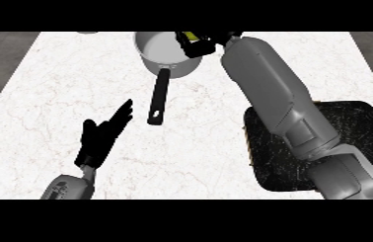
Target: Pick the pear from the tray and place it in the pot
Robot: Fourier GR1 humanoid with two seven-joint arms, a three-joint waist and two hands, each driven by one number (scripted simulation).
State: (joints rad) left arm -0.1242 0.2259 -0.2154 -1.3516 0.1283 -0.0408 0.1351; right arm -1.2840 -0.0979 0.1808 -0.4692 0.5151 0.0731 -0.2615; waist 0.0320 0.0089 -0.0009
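- Nearest: left hand (pixel 102 135) on a grey forearm (pixel 69 186), entering at the lower left, well apart from the pot and nearer than its handle tip. Fingers straight and loosely spread, pointing up and right toward the handle end; holding nothing, resting over bare marble.
- Black tray (pixel 350 120) at the lower right, diagonally below and right of the pot, dark speckled surface with a raised rim. Largely hidden under the right forearm; nothing seen lying on the visible part.
- White marble counter (pixel 58 78) under everything, faint reddish veining.
- Right forearm (pixel 270 83), long and grey, crossing over the tray and stretched up and left to the pot's right rim.
- Pot (pixel 157 51) grey metal, at the far middle of the counter, open top cut by the upper edge. Long black handle (pixel 158 98) pointing straight back toward the near side, tip just right of the left fingertips but not touching.
- Right hand (pixel 198 46) at the pot's right rim, over the opening, fingers curled around a small yellow-green object.
- Pear (pixel 191 37) only a sliver visible between the black fingers, held above the pot's right edge; whether touching the pot interior, cannot tell.
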